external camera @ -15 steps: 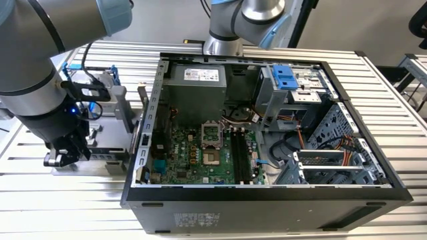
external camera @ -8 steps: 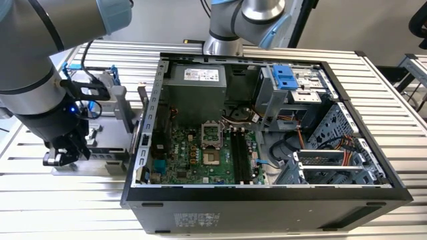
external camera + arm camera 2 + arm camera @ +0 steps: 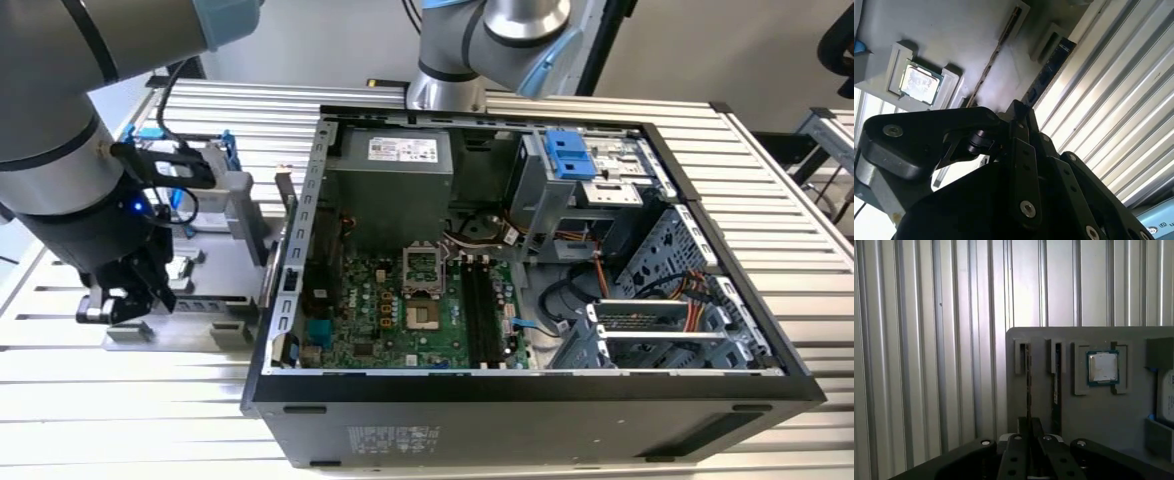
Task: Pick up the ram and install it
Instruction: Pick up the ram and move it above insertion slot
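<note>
At the exterior view's left, the black hand point(image 3: 123, 300) pinches the thin, dark ram stick point(image 3: 1027, 375) edgewise just above the grey slotted holder point(image 3: 1094, 415).

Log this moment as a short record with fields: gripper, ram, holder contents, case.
gripper: over the grey holder, closed on the ram
ram: held in the gripper, clear of its holder slot, not yet in the case
second stick: in the neighbouring slot
processor: in its recess in the holder
case: open, to the exterior view's right of the holder
</note>
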`<control>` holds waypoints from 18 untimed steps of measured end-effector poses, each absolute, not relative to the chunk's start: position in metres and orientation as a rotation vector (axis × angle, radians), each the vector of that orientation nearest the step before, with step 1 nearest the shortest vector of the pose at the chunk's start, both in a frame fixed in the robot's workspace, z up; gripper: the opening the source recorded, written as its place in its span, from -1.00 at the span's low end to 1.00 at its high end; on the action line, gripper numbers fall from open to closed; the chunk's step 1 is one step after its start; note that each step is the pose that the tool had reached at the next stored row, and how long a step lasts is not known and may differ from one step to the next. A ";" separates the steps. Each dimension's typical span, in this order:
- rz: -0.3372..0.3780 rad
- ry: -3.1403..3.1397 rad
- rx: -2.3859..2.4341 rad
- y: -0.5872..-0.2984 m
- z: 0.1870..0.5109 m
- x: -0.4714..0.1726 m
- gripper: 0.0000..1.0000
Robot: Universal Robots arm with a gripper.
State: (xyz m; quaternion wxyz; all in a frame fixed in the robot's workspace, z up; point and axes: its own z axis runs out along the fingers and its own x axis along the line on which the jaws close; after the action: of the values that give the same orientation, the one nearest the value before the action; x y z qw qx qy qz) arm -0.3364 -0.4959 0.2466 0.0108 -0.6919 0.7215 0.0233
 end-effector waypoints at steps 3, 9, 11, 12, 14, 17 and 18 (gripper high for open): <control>0.073 2.252 -2.159 -0.496 0.254 -0.337 -1.00; 0.073 2.252 -2.159 -0.495 0.269 -0.337 -1.00; 0.073 2.252 -2.159 -0.495 0.275 -0.337 -1.00; 0.073 2.252 -2.159 -0.495 0.277 -0.337 -1.00; 0.073 2.252 -2.159 -0.495 0.283 -0.337 -1.00; 0.072 2.251 -2.158 -0.495 0.291 -0.337 -1.00; 0.072 2.251 -2.159 -0.495 0.293 -0.337 -1.00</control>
State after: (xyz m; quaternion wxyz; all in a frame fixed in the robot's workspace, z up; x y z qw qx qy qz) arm -0.3369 -0.4955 0.2934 0.0110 -0.6919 0.7216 0.0230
